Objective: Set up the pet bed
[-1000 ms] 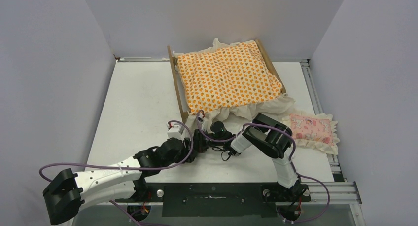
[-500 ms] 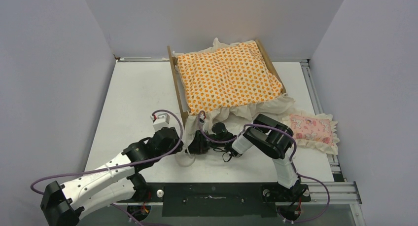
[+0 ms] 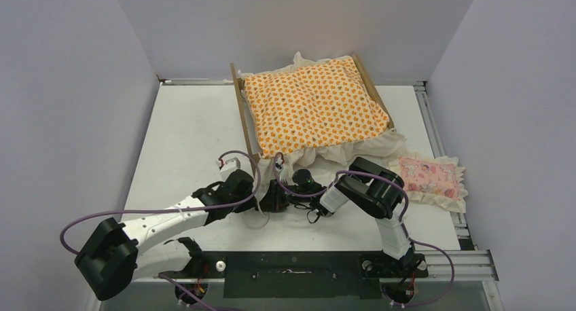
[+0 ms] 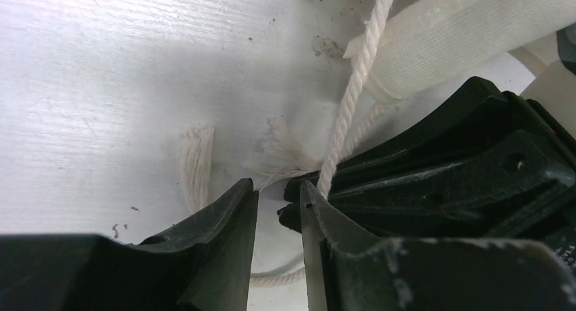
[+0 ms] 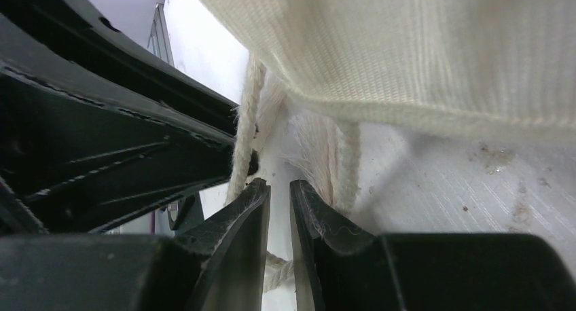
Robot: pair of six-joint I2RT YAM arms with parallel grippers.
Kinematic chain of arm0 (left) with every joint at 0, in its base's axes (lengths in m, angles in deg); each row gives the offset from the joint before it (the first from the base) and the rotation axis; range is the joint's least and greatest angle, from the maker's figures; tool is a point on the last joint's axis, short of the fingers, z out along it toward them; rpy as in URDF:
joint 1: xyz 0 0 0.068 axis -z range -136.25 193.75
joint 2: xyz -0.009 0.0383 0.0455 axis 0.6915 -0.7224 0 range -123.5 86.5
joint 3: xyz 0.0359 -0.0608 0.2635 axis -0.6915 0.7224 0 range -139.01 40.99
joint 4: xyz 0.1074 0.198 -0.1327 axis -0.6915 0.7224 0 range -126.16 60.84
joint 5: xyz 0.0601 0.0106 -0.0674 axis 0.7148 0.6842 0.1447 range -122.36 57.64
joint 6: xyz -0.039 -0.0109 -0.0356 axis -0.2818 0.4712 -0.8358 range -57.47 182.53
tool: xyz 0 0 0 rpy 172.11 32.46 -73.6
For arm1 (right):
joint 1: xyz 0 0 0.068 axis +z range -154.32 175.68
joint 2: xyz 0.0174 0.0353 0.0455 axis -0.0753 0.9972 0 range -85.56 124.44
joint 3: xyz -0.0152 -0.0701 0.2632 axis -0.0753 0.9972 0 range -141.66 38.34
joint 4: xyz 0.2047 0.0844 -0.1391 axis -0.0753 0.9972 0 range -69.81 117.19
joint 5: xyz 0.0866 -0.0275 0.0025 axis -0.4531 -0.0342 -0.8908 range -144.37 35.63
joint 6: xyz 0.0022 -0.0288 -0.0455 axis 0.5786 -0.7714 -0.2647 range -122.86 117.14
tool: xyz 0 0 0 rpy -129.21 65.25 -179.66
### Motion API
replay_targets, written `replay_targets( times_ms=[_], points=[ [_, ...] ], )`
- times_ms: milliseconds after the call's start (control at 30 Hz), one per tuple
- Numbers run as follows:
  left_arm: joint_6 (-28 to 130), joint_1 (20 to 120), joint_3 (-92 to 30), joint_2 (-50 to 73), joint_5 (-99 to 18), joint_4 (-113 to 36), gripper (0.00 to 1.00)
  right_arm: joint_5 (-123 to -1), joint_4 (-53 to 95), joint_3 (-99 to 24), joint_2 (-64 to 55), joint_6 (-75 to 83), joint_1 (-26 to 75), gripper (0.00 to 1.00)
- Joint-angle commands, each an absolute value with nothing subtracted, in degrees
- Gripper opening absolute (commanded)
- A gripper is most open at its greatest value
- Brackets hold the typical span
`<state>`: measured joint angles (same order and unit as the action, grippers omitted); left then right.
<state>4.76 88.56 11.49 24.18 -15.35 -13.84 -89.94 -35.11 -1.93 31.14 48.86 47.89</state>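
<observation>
The pet bed (image 3: 244, 124) stands at the back of the table; only its plywood side rails show. The orange-patterned mattress (image 3: 316, 107) covers its base. In front of its near left corner a white cord (image 3: 258, 221) lies on the table. My left gripper (image 3: 261, 201) is low over the cord, jaws slightly apart (image 4: 278, 192), and the cord (image 4: 353, 87) runs past its right fingertip. My right gripper (image 3: 273, 197) faces it tip to tip, jaws nearly together (image 5: 279, 189) with the cord (image 5: 246, 121) running past its left fingertip.
The pink frilled pillow (image 3: 428, 177) lies at the right edge of the table. The mattress's cream ruffle (image 3: 360, 148) hangs over the bed's near end. A cream fabric band (image 4: 462, 32) lies right behind the two grippers and also shows in the right wrist view (image 5: 421, 46).
My left arm drew back to the left from the right gripper, then came in again to meet it tip to tip. The right arm, bed and pillow have not moved.
</observation>
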Motion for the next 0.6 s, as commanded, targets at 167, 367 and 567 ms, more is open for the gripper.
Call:
replay_targets(
  times_ms=[167,367,567],
  points=[
    [-1.18,88.13,13.53,19.27,-12.89,-23.38,0.31,-89.56,-36.15,-1.38,31.11,48.04,48.42,0.2],
    [-2.56,88.13,14.93,17.12,-10.18,-25.27,0.34,-89.77,-36.59,-1.56,31.62,48.24,48.59,0.2],
    [-2.5,88.26,14.81,12.68,-10.42,-27.42,0.36,-90.07,-36.89,-1.82,31.94,48.16,48.63,0.2]
  ],
)
